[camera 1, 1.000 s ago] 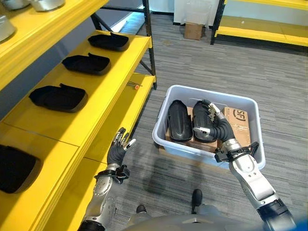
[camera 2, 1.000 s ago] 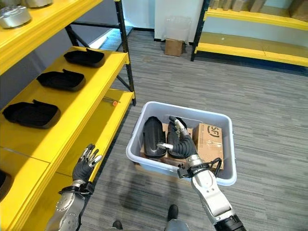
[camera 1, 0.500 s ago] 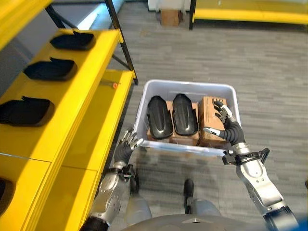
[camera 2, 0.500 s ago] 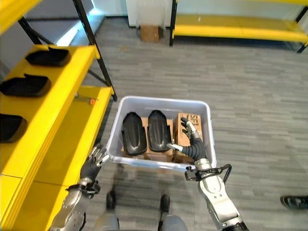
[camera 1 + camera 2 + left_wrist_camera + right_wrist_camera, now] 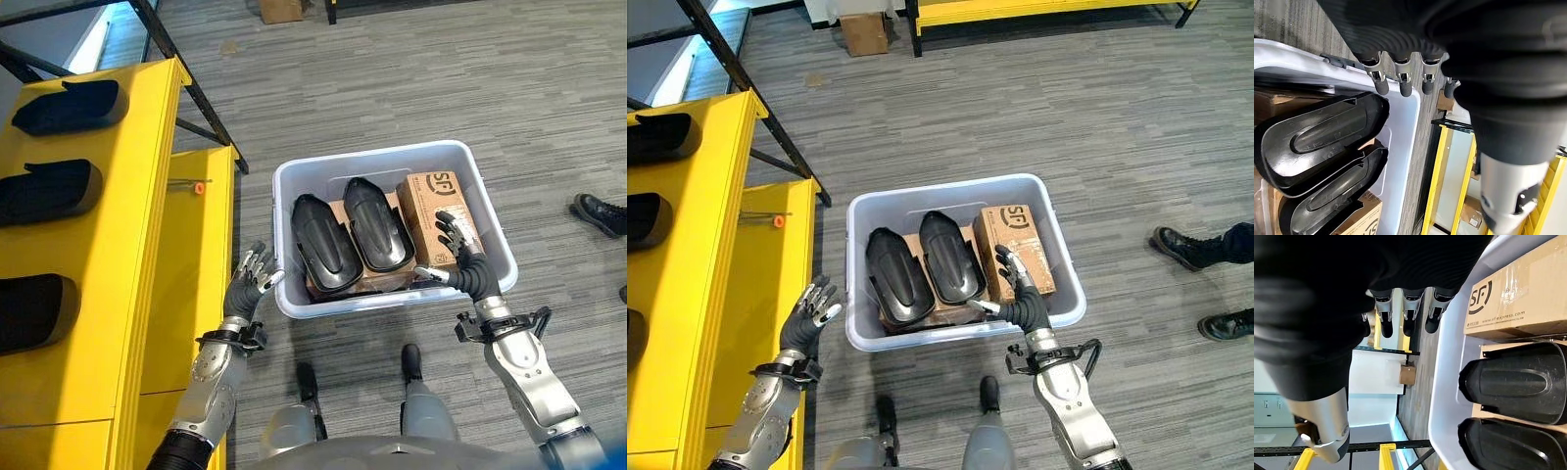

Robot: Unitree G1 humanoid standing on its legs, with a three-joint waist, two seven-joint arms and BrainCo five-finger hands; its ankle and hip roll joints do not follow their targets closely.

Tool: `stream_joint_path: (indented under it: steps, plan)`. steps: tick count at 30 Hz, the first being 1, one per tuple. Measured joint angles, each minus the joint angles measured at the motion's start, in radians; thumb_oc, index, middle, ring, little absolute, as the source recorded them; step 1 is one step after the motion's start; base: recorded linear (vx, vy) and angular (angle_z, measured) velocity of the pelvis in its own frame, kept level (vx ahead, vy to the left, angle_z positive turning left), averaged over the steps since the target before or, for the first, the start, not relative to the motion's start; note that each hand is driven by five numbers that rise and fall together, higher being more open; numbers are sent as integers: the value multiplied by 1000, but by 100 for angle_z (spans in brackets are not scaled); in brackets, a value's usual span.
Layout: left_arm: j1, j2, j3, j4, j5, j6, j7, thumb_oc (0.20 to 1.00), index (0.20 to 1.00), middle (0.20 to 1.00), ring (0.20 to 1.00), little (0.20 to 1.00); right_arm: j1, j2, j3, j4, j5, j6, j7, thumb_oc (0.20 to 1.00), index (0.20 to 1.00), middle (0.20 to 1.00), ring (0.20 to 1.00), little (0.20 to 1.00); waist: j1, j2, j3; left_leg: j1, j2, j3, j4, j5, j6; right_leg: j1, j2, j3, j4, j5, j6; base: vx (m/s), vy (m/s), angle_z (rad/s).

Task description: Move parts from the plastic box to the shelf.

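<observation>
Left eye view: both hands, left hand [image 5: 250, 284] and right hand [image 5: 460, 262], flank the plastic box [image 5: 294, 176], fingers spread, empty; best grip opposite rims evenly.

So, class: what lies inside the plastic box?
Inside the plastic box: two black parts side by side on cardboard, with a cardboard box beside them. Whatever lies beneath is hidden.

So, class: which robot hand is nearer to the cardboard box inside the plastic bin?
Right. The right robot hand hovers over the cardboard box at the bin's right end; the left robot hand is outside the bin's left wall.
</observation>
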Motion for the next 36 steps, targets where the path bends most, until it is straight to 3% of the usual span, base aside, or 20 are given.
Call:
stream_joint_path:
  steps: [5, 10, 16, 23, 36]
  plan:
    - [-50, 1, -6, -37, -1, -1, 7, 1000, 1000, 1000, 1000, 1000, -85, -14, 20, 5, -14, 2, -16, 1000, 1000, 1000, 1000, 1000, -9, -18, 4, -100, 5, -2, 36, 1, 0, -84, 1, 1, 1, 19, -2, -57, -39, 0]
    - [-130, 2, -37, -38, -7, -24, 46, 1000, 1000, 1000, 1000, 1000, -250, -11, 47, 87, -88, -2, -103, 1000, 1000, 1000, 1000, 1000, -6, -27, 39, -150, 14, -10, 62, 3, -2, -120, 14, -1, 1, 31, -8, -82, -32, 2]
    - [-235, 8, -96, -40, -14, -31, 72, 1000, 1000, 1000, 1000, 1000, -483, -1, 88, 263, -116, 3, -197, 1000, 1000, 1000, 1000, 1000, 12, -21, 129, -226, 24, -27, 79, 16, -9, -182, 19, -7, 1, 50, -17, -84, -24, 2]
    - [-303, 2, -124, -62, -17, -38, 91, 1000, 1000, 1000, 1000, 1000, -598, 31, 117, 335, -111, 12, -253, 1000, 1000, 1000, 1000, 1000, 20, -14, 232, -241, 27, -29, 85, 19, -10, -196, 23, -8, 2, 54, -19, -37, -15, 0]
    - [-344, 6, -148, -68, -45, -47, 125, 1000, 1000, 1000, 1000, 1000, -828, 13, 106, 569, -140, 47, -354, 1000, 1000, 1000, 1000, 1000, 57, 8, 279, -310, 25, -33, 111, 24, -8, -266, 17, -11, 36, 56, -21, -10, -5, 1]
